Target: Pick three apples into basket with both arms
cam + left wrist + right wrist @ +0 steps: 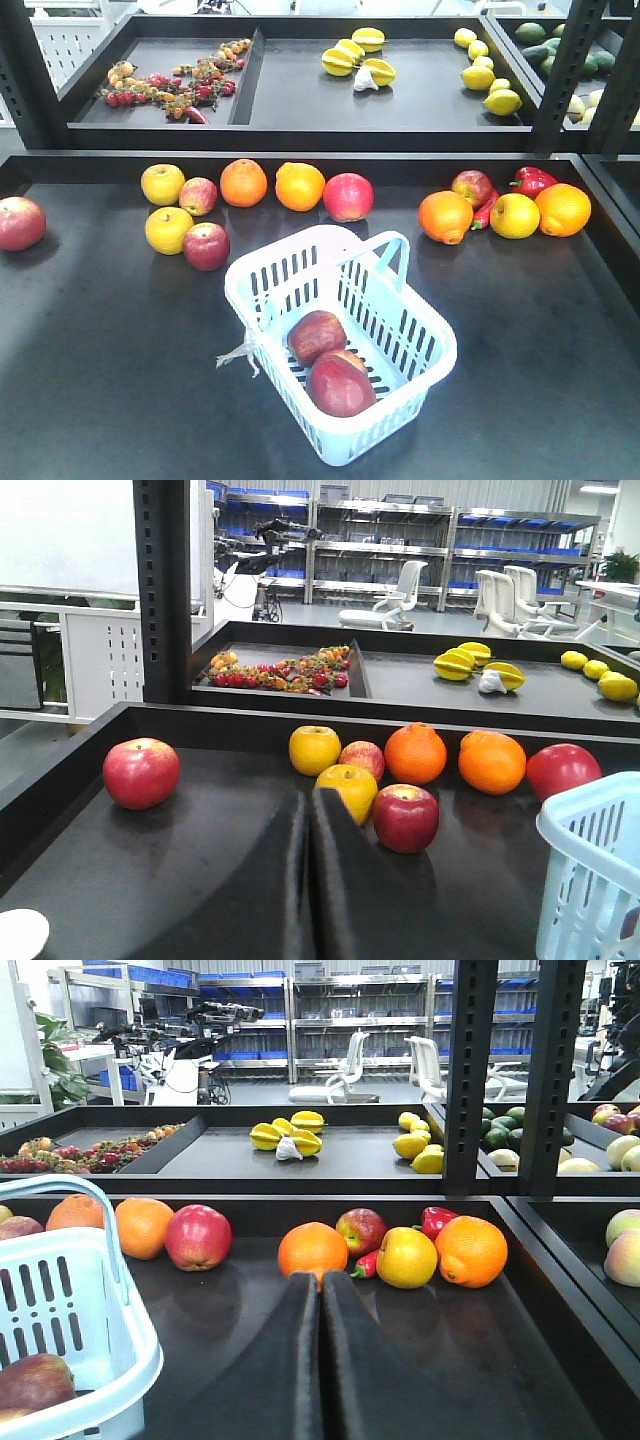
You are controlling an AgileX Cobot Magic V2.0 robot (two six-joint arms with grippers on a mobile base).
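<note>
The pale blue basket point(420, 345) stands mid-shelf with two dark red apples point(316, 336) point(341, 383) inside. Loose apples lie at the far left point(20, 222), left of the basket point(207, 246) and behind it point(348, 196). Neither arm shows in the front view. My left gripper point(310, 795) is shut and holds nothing; a red apple point(405, 818) lies just ahead to its right and another point(141, 772) far to its left. My right gripper point(320, 1278) is shut and holds nothing, pointing at an orange point(313, 1250), with the basket point(70, 1330) to its left.
Oranges point(244, 182) point(445, 217), yellow round fruits point(168, 230) point(515, 215) and red peppers point(533, 181) lie along the back of the shelf. A raised black rim point(300, 158) backs it. The upper shelf holds starfruit point(355, 55), lemons point(485, 75) and small red fruits point(170, 85).
</note>
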